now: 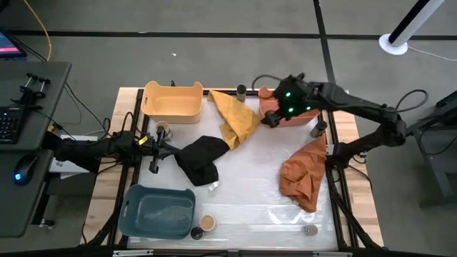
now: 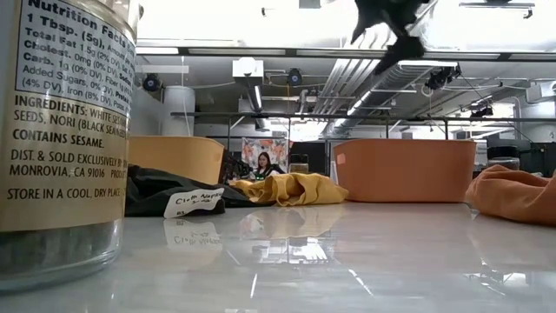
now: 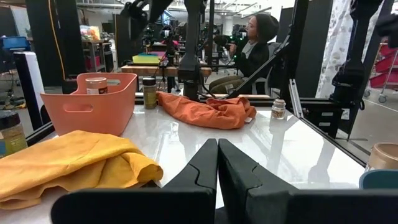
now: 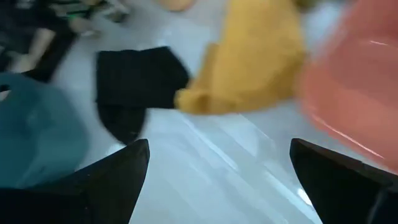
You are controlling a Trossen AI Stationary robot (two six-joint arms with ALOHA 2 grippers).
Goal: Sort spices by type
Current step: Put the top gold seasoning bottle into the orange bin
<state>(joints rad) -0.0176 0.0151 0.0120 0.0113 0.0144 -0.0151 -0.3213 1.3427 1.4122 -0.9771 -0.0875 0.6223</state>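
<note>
Glossy worktop, soft cloths, smooth plastic bins

The white worktop [image 2: 365,252] is glossy and mirrors the ceiling lights; its edge is bare pale wood. The yellow cloth [image 3: 68,165], orange cloth [image 3: 208,110] and black cloth [image 1: 202,158] are matt, creased fabric. The salmon bin [image 3: 90,102] is smooth plastic. The near jar [image 2: 61,130] is clear glass with a printed paper label. The fingers [image 3: 214,168] look matt black.

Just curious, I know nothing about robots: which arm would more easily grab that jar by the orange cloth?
Probably the right: its gripper, jaws open, hovers by the salmon bin, near that jar. The left gripper, jaws shut, sits across the table.
</note>
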